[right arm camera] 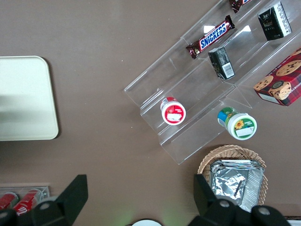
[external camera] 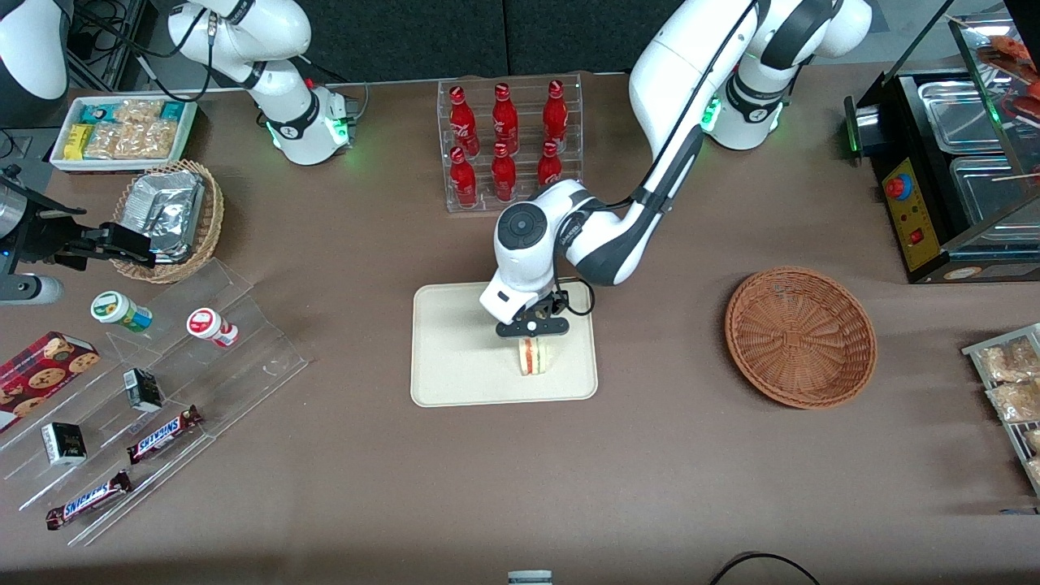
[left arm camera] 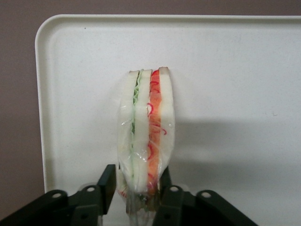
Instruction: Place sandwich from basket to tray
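You are holding the sandwich pinched on edge in the end effector over the tray, seemingly just touching it, so be easing the fingers apart slowly, since the empty basket is lying well apart.

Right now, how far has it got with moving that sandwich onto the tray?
Nearly finished. The reddish-brown wicker basket holds nothing, and the sandwich stands on edge over the cream tray. The gripper sits above the tray, fingers pinching the sandwich. Left: let go and lift away.
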Robot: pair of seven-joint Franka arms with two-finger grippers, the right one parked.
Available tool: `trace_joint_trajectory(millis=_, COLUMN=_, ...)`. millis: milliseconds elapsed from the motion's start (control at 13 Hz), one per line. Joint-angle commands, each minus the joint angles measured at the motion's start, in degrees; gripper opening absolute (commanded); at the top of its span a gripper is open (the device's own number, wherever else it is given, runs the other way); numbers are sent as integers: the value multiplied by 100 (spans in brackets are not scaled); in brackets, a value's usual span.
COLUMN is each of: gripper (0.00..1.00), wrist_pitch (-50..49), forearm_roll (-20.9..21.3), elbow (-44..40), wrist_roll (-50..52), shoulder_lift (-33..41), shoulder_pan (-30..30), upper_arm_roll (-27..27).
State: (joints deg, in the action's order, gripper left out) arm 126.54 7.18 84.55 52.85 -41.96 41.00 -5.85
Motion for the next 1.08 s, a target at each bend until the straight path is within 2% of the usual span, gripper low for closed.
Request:
trace_joint_trajectory(millis=0, gripper=100, wrist_pitch=-7, forearm_roll=21, elbow=-220, wrist_roll=85, shoulder_lift=-58, shoulder_pan=66, upper_arm_roll=66)
trace_joint_trajectory(millis=154, gripper=100, wrist_pitch=-129, forearm_roll=-23, elbow=-229, wrist_roll=120, shoulder_lift=178, shoulder_pan=40, upper_arm_roll=66)
trace_joint_trajectory(millis=462, gripper=100, wrist_pitch=-1375, forearm_roll=12, elbow=-483, wrist_roll=444, shoulder_lift=924, shoulder_pan=14, upper_arm_roll=101)
trace_joint_trajectory(millis=1000, gripper=100, wrist_pitch=-2826, forearm_roll=-23, elbow=-466, wrist_roll=314, shoulder_lift=2348, shoulder_pan=-891, upper_arm_roll=84)
